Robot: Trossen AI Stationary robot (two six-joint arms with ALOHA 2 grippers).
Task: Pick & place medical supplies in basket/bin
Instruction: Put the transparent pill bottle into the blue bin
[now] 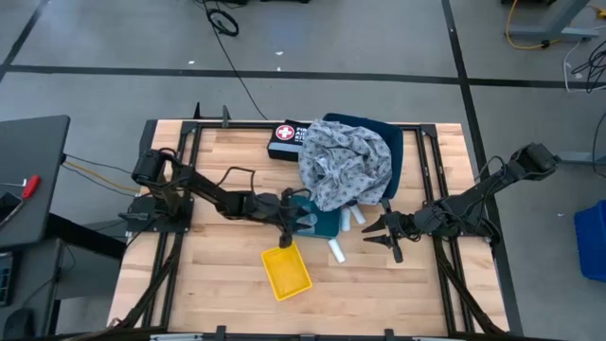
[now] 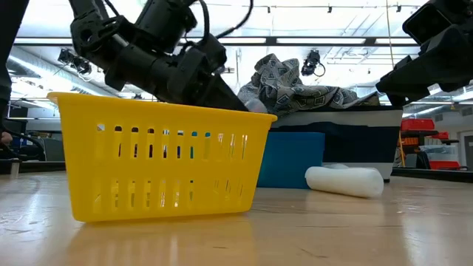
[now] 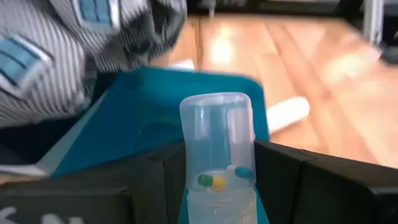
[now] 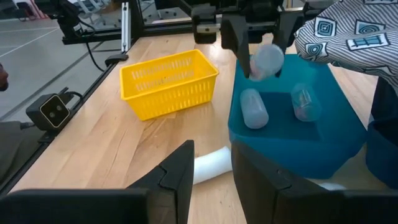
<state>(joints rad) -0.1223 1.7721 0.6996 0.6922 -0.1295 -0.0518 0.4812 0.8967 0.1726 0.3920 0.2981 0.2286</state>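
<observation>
Clearly left gripper clamps clear vial.

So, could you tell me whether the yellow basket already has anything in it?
No: the right wrist view shows the yellow basket empty, while the left gripper holds a clear vial above the blue tray.

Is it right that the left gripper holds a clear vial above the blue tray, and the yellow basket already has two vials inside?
Not quite. The left gripper does hold a clear vial above the blue tray, but the right wrist view shows the yellow basket empty; the two vials lie in the tray.
</observation>
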